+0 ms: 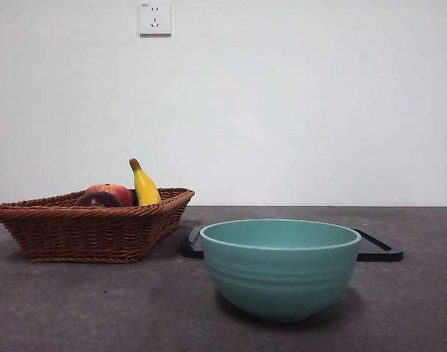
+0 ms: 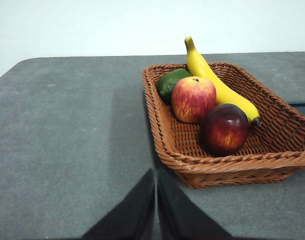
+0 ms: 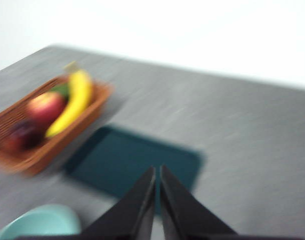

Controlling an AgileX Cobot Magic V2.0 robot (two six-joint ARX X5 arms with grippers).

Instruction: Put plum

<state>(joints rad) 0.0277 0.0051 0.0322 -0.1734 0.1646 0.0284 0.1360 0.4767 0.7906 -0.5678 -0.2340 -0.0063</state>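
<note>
A plain white wall [image 1: 297, 103] with a socket [image 1: 155, 18] rises behind the grey table [image 1: 99, 308].

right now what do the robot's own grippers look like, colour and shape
Only the jaws show. The left gripper has two plain black jaws, broad at the base and tapering to narrow tips. The right gripper looks the same, though blurred. No cables, markings or arm links show.

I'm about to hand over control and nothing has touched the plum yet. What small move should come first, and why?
Probably open the left gripper and ease it toward the plum. Its jaws are shut and it hangs outside the wicker basket, nearer the fruit than the right gripper, which is over by the dark tray. The plum lies uncovered beside the red fruit and banana.
</note>
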